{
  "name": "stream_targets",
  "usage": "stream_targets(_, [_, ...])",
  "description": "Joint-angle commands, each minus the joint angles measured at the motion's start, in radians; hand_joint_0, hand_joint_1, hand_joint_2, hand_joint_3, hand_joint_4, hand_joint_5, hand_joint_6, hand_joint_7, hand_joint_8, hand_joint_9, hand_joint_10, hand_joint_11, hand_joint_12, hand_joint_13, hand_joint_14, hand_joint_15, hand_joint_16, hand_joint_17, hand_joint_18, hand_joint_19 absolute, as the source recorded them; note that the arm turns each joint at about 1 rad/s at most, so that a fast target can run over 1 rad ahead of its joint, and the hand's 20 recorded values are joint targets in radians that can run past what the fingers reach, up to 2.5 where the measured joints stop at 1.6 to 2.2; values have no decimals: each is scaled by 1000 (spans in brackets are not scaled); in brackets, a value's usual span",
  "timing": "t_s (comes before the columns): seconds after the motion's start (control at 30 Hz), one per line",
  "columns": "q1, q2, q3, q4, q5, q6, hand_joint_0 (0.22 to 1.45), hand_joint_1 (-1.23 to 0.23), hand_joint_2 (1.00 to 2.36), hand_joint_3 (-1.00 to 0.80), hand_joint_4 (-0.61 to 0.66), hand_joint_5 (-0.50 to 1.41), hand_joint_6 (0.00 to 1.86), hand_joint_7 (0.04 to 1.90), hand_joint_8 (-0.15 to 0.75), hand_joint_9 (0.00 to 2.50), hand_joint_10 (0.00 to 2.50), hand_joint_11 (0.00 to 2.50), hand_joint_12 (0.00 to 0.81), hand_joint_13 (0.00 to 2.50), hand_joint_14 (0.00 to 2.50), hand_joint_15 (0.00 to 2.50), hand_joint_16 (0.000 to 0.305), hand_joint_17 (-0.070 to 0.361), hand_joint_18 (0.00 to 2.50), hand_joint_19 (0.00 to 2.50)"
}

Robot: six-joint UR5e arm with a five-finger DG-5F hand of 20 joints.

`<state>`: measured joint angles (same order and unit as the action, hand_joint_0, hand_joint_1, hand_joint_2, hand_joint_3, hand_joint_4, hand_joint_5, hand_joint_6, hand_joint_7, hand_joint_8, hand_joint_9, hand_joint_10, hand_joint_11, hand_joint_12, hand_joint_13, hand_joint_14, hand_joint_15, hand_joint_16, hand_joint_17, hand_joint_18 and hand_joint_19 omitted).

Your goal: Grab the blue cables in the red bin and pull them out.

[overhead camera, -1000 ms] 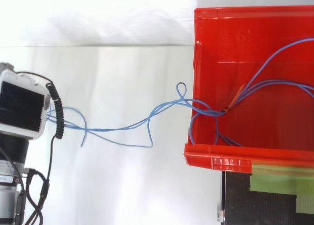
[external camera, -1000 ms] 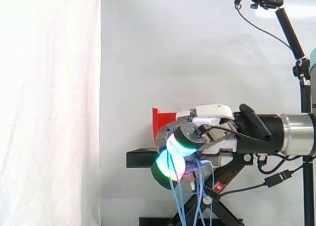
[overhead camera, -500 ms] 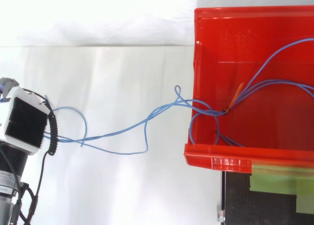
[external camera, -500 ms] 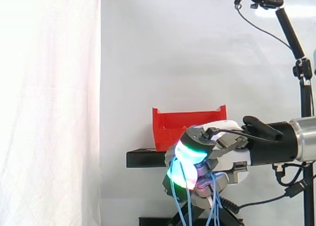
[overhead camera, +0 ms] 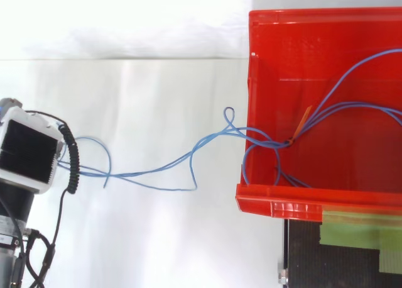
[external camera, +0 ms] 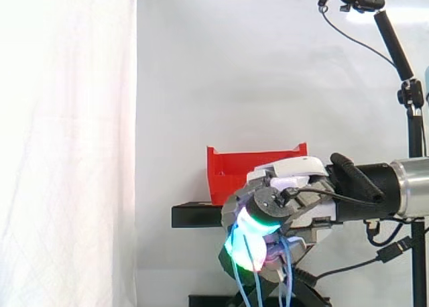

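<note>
Top view: one red bin (overhead camera: pixel 282 207) stood at the right, one hand (overhead camera: pixel 28 156) lay at the left edge, and one bundle of thin blue cables (overhead camera: pixel 213 138) ran between them. The strands were too fine and too tangled to count exactly. The bundle's long axis ran left to right. It left the hand, sagged in slack curves across the open white surface, formed one small loop just left of the bin, and crossed the bin's left wall. Inside the bin the strands met at one orange tie (overhead camera: pixel 303 121) and fanned out toward the right edge. Two strips of green tape (overhead camera: pixel 352 230) lay below the bin.

Side view: the hand (external camera: pixel 281 200) was clenched round the blue cables, its glowing fingertips (external camera: pixel 244 243) curled on them. Loose strands hung straight down beneath it. The bin rested on one black stand (external camera: pixel 198 215), to the right of the white curtain (external camera: pixel 67 146).
</note>
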<state>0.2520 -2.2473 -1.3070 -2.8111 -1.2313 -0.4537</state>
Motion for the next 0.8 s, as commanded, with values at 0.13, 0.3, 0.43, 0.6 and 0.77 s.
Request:
stream_targets(0.13, [-8,0,0,143,-34,-306,906,-944,1011,-696,87,670,1160,568,239,1031,1382,1581,322,1301,540,1588,44,98,965,1210])
stream_targets(0.3, [-13,0,0,206,-68,-454,904,-943,1011,-703,89,665,1156,563,234,1031,1378,1586,319,1300,532,1602,44,99,965,1207])
stream_targets(0.43, [-17,0,0,266,-109,-555,905,-943,1011,-710,87,665,1155,561,240,1032,1374,1586,322,1302,537,1589,44,98,965,1212])
stream_targets(0.6, [-20,0,0,326,-139,-632,905,-943,1011,-713,88,665,1151,563,240,1032,1366,1581,325,1300,526,1599,43,97,963,1212])
stream_targets(0.77, [-25,0,0,381,-172,-687,906,-943,1011,-717,91,663,1148,569,239,1032,1358,1590,319,1302,527,1589,44,98,961,1207])
